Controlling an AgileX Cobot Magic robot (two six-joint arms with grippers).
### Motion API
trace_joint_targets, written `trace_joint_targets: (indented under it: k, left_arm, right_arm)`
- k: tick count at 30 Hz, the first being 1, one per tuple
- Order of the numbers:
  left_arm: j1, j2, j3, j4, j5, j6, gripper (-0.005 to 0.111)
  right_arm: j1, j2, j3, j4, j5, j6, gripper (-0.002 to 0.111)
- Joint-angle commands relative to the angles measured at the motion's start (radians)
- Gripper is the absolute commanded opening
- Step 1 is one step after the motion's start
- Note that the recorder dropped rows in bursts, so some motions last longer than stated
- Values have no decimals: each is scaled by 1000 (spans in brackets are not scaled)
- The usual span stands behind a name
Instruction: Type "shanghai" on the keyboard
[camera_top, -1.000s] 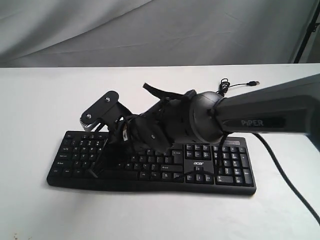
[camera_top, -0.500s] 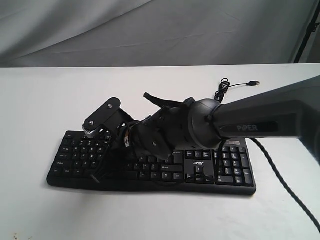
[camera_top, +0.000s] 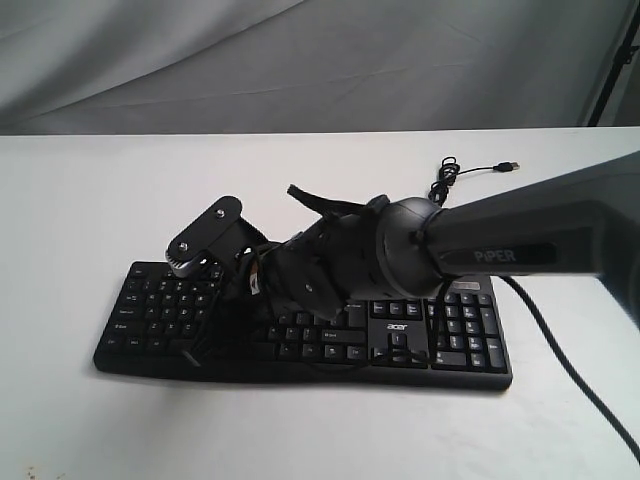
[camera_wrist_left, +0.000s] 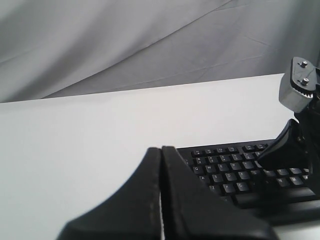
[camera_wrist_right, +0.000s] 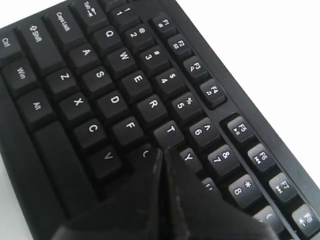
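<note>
— What lies on the bench (camera_top: 90, 200)?
— A white bench, with the keyboard (camera_top: 455, 335) on it, long side facing the exterior view and number pad at that view's right. A thin black cable (camera_top: 462, 172) is bundled on the bench behind the number pad and ends in a plug.

— And the room?
— A creased grey cloth (camera_top: 300, 60) hangs behind the bench.

— Where is the right arm?
— The dark right arm (camera_top: 520, 245), lettered "PiPER", comes in from the right of the exterior view and reaches across the middle, above the letter keys.

— Its tool?
— In the right wrist view the right tool (camera_wrist_right: 162, 152) has its two fingers pressed flat together, with nothing between them. The tip sits over the keyboard (camera_wrist_right: 115, 100), just past the F key (camera_wrist_right: 131, 126) and below the T key (camera_wrist_right: 170, 131). I cannot tell whether it presses a key.

— The left one?
— The left tool (camera_wrist_left: 161, 150) is likewise pinched together and empty. It is above bare bench (camera_wrist_left: 75, 140), near the end of the keyboard (camera_wrist_left: 225, 172) but apart from it.
</note>
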Motion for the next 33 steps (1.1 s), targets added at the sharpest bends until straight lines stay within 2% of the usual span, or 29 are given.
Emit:
trace_joint_targets:
  k: [1, 20, 26, 33]
  left_arm:
    - [-4, -3, 4, 1, -5, -3, 0]
    - [-4, -3, 4, 1, -5, -3, 0]
    - [-4, -3, 4, 1, -5, -3, 0]
    - [-4, -3, 4, 1, -5, -3, 0]
  right_arm:
    - [-1, -2, 0, 1, 0, -2, 0]
    - [-13, 33, 0, 1, 5, -4, 0]
    - [-11, -21, 0, -4, 19, -11, 0]
    - [27, -38, -56, -3, 39, -17, 0]
